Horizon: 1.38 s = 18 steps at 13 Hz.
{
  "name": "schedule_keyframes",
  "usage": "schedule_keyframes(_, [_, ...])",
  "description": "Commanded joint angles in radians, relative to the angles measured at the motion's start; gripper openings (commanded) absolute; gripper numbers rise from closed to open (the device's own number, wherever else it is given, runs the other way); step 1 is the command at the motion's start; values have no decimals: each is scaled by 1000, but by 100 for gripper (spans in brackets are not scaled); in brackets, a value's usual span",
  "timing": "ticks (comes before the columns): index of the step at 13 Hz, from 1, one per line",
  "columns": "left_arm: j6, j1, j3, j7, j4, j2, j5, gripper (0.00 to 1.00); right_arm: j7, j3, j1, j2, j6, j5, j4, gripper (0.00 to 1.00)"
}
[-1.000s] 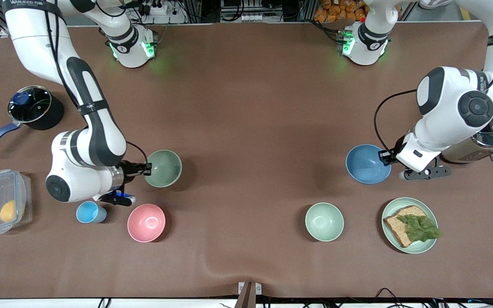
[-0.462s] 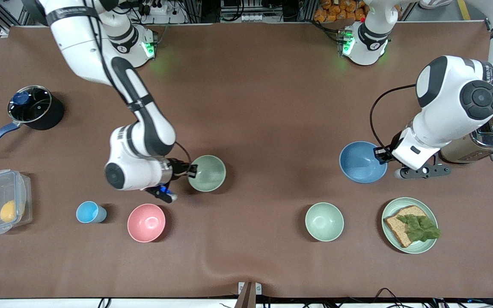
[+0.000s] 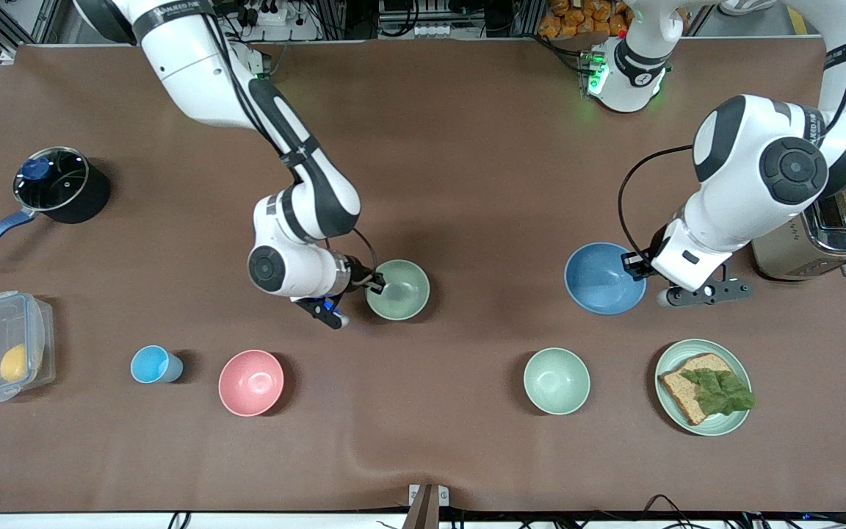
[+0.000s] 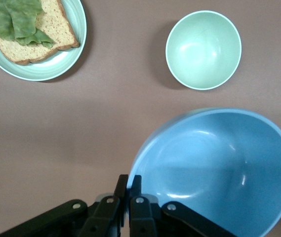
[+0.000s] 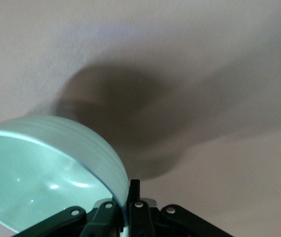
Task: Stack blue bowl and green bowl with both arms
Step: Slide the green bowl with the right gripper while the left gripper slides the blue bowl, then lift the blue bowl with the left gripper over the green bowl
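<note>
My left gripper (image 3: 632, 263) is shut on the rim of the blue bowl (image 3: 604, 278) and holds it above the table toward the left arm's end; in the left wrist view the bowl (image 4: 219, 168) fills the corner beside the gripper (image 4: 129, 183). My right gripper (image 3: 373, 281) is shut on the rim of the sage-green bowl (image 3: 398, 289) and holds it over the middle of the table; the right wrist view shows that bowl (image 5: 46, 173) tilted above its shadow, pinched by the gripper (image 5: 126, 192).
A paler mint-green bowl (image 3: 557, 380) and a green plate (image 3: 737, 422) with bread and lettuce lie nearer the camera. A pink bowl (image 3: 250, 382), a light-blue cup (image 3: 151, 364), a plastic box (image 3: 4, 345), a pot (image 3: 59, 184) and a toaster (image 3: 819, 235) stand around.
The right arm has carried the sage-green bowl toward the table's middle. The left arm has shifted the blue bowl a little toward the middle.
</note>
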Motion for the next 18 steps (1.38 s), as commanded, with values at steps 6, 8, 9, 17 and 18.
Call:
schedule_keyframes(6, [-25, -59, -5, -117, 25, 40, -19, 0, 81, -10, 24, -2, 37, 24, -20, 100])
schedule_keyframes(8, [-25, -56, -5, -119, 25, 40, -19, 0, 196, -10, 17, -7, 36, 26, -12, 100])
schedule_keyframes(9, [-25, -54, -5, -117, 25, 38, -19, 0, 248, -10, 12, -8, 33, 27, -5, 100])
schedule_keyframes(17, [-22, -152, -8, -301, 92, 95, -19, 0, 446, -13, -98, -17, 8, 29, 20, 100])
schedule_keyframes(18, [-22, -184, -8, -365, 126, 127, -16, 0, 443, -14, -109, -17, 8, 21, 25, 100])
